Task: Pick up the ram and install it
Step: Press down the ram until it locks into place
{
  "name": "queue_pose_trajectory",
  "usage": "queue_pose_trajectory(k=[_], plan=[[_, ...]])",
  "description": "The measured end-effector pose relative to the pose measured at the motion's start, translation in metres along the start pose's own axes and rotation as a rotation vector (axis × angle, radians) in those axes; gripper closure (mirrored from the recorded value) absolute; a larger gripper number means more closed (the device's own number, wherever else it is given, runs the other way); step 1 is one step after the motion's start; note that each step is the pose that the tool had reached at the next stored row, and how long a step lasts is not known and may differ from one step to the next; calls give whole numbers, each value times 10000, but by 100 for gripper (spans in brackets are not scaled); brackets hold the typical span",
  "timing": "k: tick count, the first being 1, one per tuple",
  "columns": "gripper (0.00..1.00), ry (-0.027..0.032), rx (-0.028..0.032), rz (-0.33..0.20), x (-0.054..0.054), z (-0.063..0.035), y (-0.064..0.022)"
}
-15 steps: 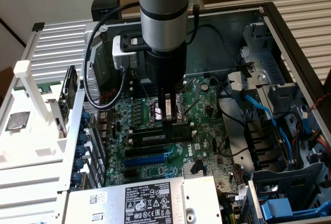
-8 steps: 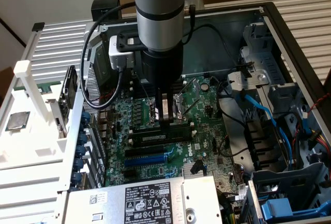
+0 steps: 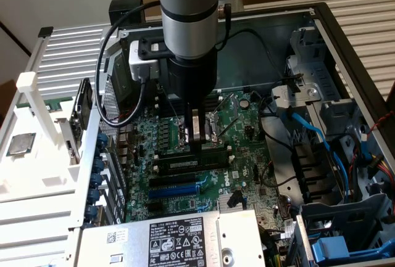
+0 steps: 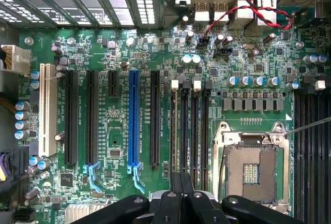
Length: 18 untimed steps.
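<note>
**Pincer closed over the memory slots, ram seated or nearly so**

The gripper point(image 3: 197, 132) stands with its fingers pressed together, tips down just beside the empty CPU socket point(image 3: 213, 122) on the motherboard point(image 3: 179, 180). Directly under them the ram point(image 3: 192, 161) lies along a slot next to the socket; it looks pushed in, though whether the end clips have latched is hard to tell. So pickup and placement appear done.

The wrist view adds the closed gripper point(image 4: 182, 193) above the memory slots point(image 4: 189, 125) and the socket's point(image 4: 252, 172) bare contacts; the exterior view alone shows the stick's length.
</note>
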<state>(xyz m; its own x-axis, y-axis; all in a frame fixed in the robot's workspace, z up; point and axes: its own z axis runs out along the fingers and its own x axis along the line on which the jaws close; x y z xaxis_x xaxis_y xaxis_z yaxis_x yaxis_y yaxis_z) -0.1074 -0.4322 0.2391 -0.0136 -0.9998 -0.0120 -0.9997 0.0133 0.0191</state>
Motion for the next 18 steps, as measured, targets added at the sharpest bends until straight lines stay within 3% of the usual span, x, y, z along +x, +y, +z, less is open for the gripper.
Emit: queue_pose_trajectory(k=[8, 18], plan=[[90, -1, 81, -2, -5, 60, 7], [90, 20, 86, 0, 4, 77, 11]])
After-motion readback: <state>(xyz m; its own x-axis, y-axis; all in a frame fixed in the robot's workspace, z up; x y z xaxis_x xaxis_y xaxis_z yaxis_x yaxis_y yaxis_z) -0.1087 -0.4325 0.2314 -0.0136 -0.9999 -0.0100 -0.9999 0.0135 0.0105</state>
